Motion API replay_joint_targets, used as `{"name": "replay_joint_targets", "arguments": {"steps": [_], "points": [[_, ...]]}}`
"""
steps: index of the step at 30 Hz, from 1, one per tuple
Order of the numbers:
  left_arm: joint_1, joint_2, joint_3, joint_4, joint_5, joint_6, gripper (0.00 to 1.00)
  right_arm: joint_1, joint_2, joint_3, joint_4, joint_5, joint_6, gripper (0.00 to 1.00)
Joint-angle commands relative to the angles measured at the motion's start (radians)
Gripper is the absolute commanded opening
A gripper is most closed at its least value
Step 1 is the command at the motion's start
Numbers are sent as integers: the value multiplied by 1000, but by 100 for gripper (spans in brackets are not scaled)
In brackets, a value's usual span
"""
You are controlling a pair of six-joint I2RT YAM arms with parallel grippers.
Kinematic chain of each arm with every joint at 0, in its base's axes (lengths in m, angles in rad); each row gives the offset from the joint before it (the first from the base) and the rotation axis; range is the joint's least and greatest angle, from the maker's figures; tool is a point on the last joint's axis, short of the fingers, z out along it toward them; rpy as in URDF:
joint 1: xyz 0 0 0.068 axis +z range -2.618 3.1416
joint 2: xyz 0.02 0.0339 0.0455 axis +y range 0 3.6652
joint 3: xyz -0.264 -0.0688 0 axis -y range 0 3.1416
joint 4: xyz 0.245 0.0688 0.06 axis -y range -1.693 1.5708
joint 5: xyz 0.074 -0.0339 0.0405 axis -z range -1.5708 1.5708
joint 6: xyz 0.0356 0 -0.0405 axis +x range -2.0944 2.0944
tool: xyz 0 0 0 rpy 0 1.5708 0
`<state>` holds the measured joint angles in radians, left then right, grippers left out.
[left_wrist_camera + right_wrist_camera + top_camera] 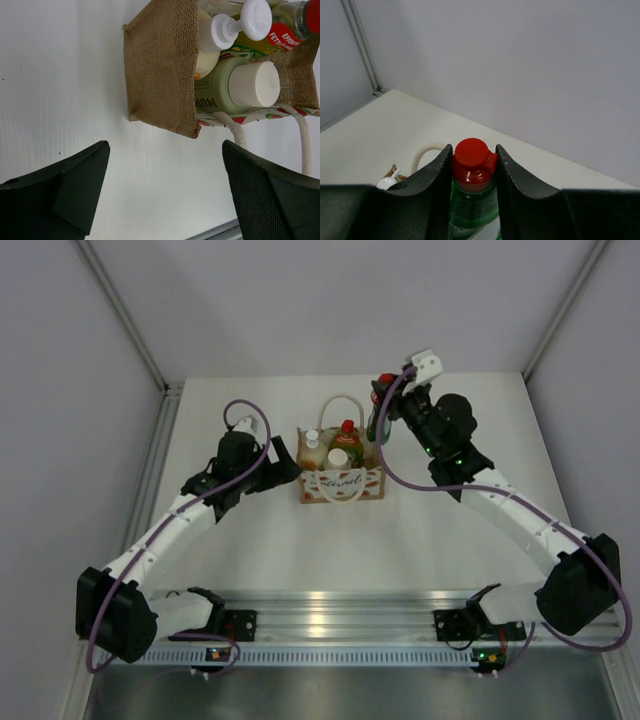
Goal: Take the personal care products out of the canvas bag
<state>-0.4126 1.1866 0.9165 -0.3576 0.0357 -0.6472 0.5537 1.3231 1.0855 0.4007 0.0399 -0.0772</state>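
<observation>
Now right gripper point(473, 149) clamps green bottle point(471, 202) by canvas bag point(343, 484) edge.

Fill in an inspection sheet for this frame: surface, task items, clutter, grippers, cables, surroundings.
Surface: white table, no spills.
Job's things: canvas bag upright, holding cream nozzle bottle, yellow-green bottle, pale cylinder; dark green bottle raised by its right edge.
Clutter: nothing seen.
Grippers: left gripper open beside the bag; right gripper shut on the dark green bottle's cap.
Cables: purple cables loop along both arms.
Surroundings: grey walls, aluminium rail.
</observation>
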Motion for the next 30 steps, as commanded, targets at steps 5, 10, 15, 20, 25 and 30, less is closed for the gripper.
{"name": "replay_joint_targets", "arguments": {"steps": [5,10,15,20,25,30], "points": [[-2,-22,-11,52,1,14,98,-89,-110,120,55,43,-19,0],[-2,-39,-11,52,6,15,98,-185,-107,68,95,29,27,0],[0,-44,-11,51,0,24,98,-253,-64,-54,287,25,66,0],[-2,-39,-11,51,-5,34,98,-310,10,-157,473,-26,101,0],[-2,-31,-10,51,-13,41,98,-333,71,-217,533,-35,109,0],[-2,-15,-7,49,-11,40,98,-333,131,-274,636,-34,99,0]]}}
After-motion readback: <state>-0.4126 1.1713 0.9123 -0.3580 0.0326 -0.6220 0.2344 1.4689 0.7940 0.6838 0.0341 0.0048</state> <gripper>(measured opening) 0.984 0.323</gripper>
